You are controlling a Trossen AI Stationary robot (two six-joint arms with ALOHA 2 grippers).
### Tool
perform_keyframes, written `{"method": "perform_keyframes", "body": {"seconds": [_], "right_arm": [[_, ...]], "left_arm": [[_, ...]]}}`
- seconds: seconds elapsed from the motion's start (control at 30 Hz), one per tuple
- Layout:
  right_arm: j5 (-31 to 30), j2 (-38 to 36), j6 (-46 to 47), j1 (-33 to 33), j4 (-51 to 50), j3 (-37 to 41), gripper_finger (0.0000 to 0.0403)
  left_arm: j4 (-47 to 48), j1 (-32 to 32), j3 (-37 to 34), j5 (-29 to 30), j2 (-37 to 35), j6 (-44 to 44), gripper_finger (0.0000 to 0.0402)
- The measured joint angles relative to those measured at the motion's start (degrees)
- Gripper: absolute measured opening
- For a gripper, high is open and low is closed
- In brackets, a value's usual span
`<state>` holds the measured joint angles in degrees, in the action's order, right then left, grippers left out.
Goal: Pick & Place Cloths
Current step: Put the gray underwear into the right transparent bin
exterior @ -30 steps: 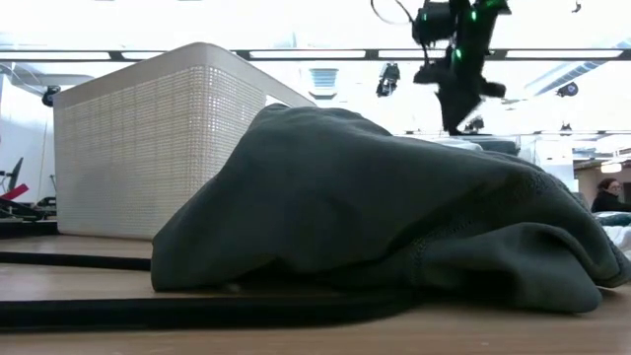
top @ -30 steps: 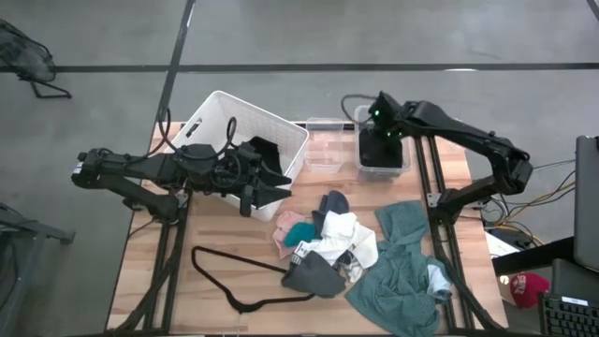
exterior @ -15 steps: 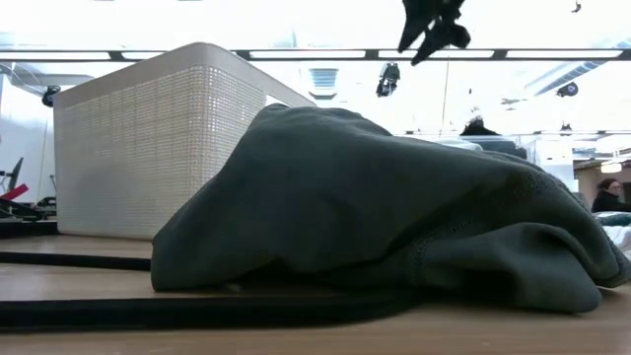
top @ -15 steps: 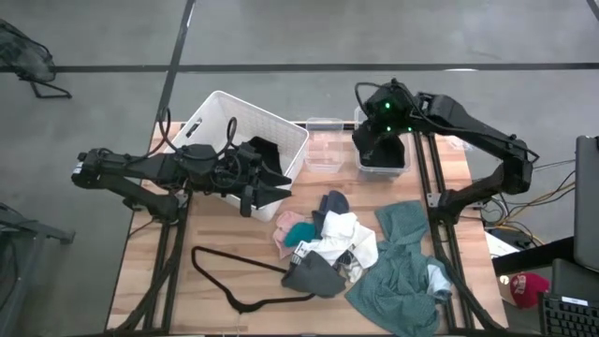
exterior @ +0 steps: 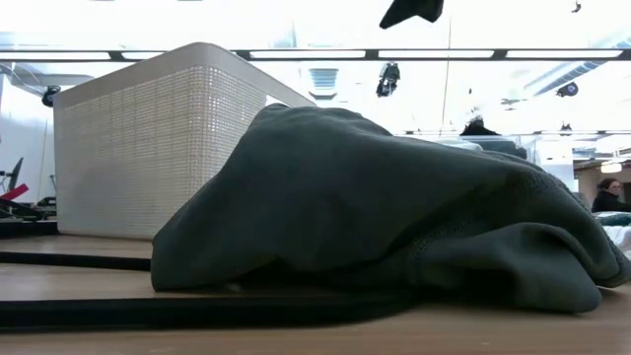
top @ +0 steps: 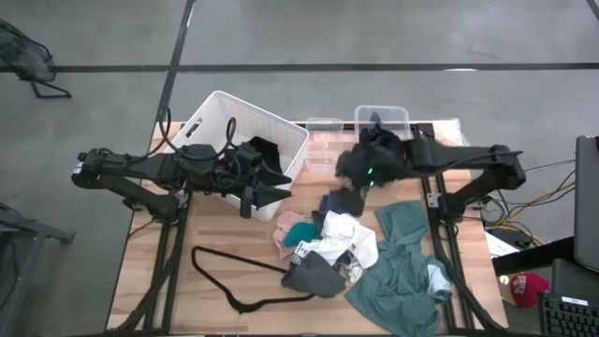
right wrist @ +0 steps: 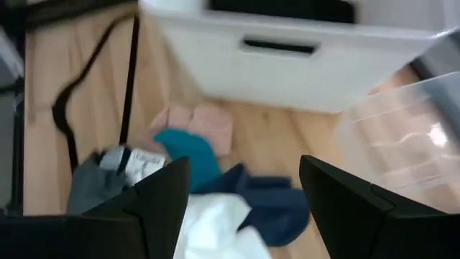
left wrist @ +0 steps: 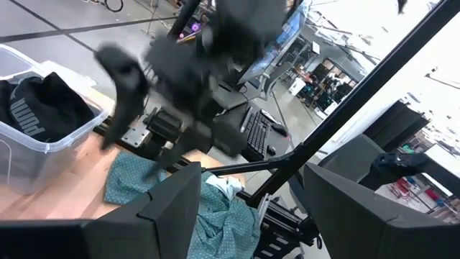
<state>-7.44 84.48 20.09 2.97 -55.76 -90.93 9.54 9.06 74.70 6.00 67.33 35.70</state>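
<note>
A heap of cloths lies at the table's middle and right: pink [top: 284,223], teal [top: 299,231], white [top: 342,234], dark blue [top: 337,201], grey [top: 314,276] and a large teal-green one [top: 402,271]. My right gripper [top: 350,172] hovers open above the heap's far end, with nothing between its fingers [right wrist: 243,162]. A black cloth [left wrist: 43,108] lies in a clear bin [top: 381,113] at the far right. My left gripper [top: 267,187] stands open beside the white basket [top: 215,117], which holds another black cloth [top: 265,150].
A thin black wire hanger [top: 234,271] lies on the wood near the front left. A smaller clear container [top: 323,150] stands between the basket and the bin. In the low view the grey cloth [exterior: 394,217] fills the foreground.
My right gripper has let go of the black cloth that hung below it over the clear bin. It has risen and swung from the bin toward the table's left and near side, over the heap. The black cloth now lies in the bin.
</note>
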Motion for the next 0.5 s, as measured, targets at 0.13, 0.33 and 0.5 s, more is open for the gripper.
{"method": "perform_keyframes", "body": {"seconds": [0.13, 0.33, 0.5], "right_arm": [[0.2, 4.3, 0.4, 4.0, -0.2, 0.4, 0.0250], [3.2, 10.9, -1.8, 9.1, 2.6, 0.4, 0.0231], [8.2, 17.1, -4.6, 11.4, 6.4, 0.4, 0.0226]], "left_arm": [[0.0, 0.0, 0.0, 0.0, 0.1, -0.1, 0.0250], [0.4, 0.0, 0.0, 0.0, 0.1, -0.1, 0.0250], [1.0, 0.0, 0.0, 0.0, 0.1, 0.0, 0.0250]]}}
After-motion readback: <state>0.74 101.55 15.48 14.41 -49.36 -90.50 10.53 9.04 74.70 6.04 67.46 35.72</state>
